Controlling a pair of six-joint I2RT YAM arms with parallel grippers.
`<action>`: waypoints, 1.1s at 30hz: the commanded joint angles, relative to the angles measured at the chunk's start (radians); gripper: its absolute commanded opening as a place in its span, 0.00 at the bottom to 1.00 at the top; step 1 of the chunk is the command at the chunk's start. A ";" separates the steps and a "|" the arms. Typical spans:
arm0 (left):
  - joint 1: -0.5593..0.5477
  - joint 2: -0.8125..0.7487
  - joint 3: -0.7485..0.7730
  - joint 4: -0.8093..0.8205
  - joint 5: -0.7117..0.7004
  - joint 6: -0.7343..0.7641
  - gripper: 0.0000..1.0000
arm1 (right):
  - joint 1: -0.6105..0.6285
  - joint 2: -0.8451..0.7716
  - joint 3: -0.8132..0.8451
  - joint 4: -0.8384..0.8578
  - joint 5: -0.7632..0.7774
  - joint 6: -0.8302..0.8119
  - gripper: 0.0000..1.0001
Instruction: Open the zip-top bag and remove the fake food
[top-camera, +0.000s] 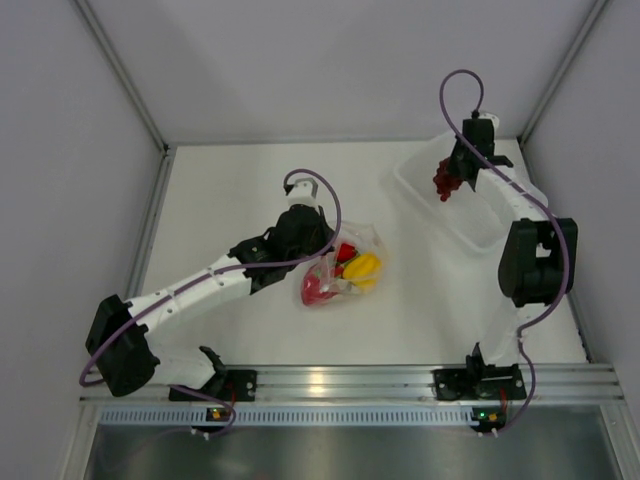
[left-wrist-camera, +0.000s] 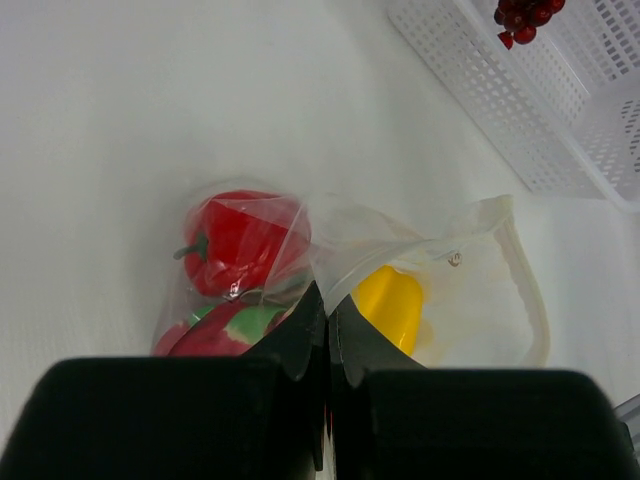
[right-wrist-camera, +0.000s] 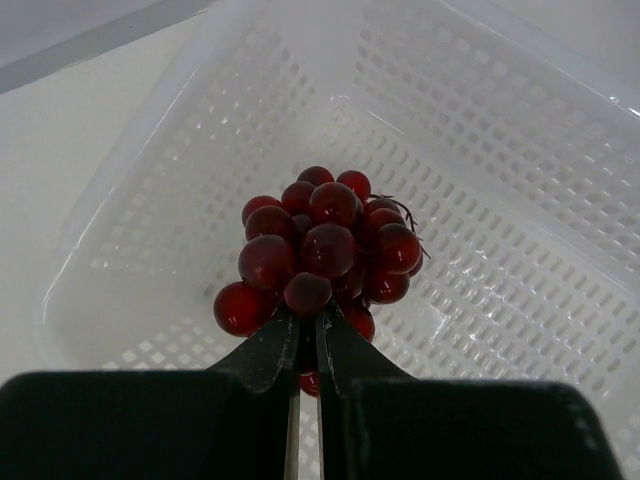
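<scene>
The zip-top bag (top-camera: 345, 268) lies mid-table, crinkly and clear, its mouth open toward the right (left-wrist-camera: 500, 290). Inside are a red pepper (left-wrist-camera: 240, 240), a yellow pepper (left-wrist-camera: 392, 302) and a pink-red fruit with green leaves (left-wrist-camera: 225, 330). My left gripper (left-wrist-camera: 327, 300) is shut on a fold of the bag's plastic at its back-left edge. My right gripper (right-wrist-camera: 307, 325) is shut on the dark red grape bunch (right-wrist-camera: 320, 250) and holds it above the white perforated basket (right-wrist-camera: 500, 160). The grapes (top-camera: 447, 183) also show in the top view and at the top of the left wrist view (left-wrist-camera: 525, 18).
The white basket (top-camera: 470, 215) stands at the back right, next to the right wall. White enclosure walls bound the table at left, back and right. A metal rail (top-camera: 340, 380) runs along the near edge.
</scene>
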 joint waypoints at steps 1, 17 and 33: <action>0.003 -0.004 0.032 0.045 0.024 0.015 0.00 | -0.010 0.018 0.027 0.161 0.028 0.016 0.01; 0.003 -0.017 0.066 0.044 0.075 0.012 0.00 | 0.001 -0.106 0.012 -0.006 -0.015 0.016 0.54; 0.000 -0.005 0.101 0.089 0.066 -0.151 0.00 | 0.344 -0.833 -0.576 0.095 -0.366 0.183 0.46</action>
